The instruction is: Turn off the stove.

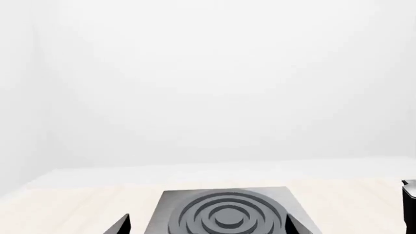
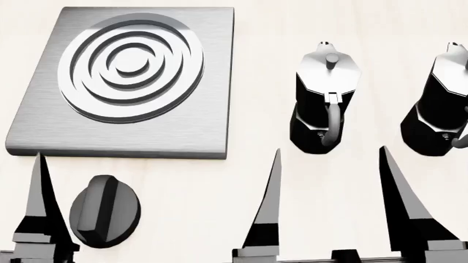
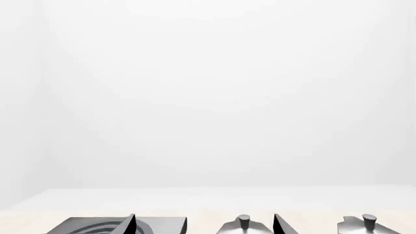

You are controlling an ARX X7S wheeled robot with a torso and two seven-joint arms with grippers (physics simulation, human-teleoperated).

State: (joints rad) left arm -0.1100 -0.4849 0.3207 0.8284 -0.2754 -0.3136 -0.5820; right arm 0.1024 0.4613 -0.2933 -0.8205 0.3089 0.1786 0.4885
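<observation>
Two pincers spread, holding nothing. Left gripper (image 2: 153, 203) nearer: small black round ridged knob (image 2: 104, 210) to the right of its visible finger, ridge near-parallel to it; flat square brushed-grey stove (image 2: 201, 82) just beyond.

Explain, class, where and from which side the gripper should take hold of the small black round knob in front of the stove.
Grip the raised ridge across the top of the small black round knob, coming straight down from above with one finger on each long side. The knob lies flat on the pale table, so its low rim offers little hold. The left gripper is to the left of it, fingers spread.
</observation>
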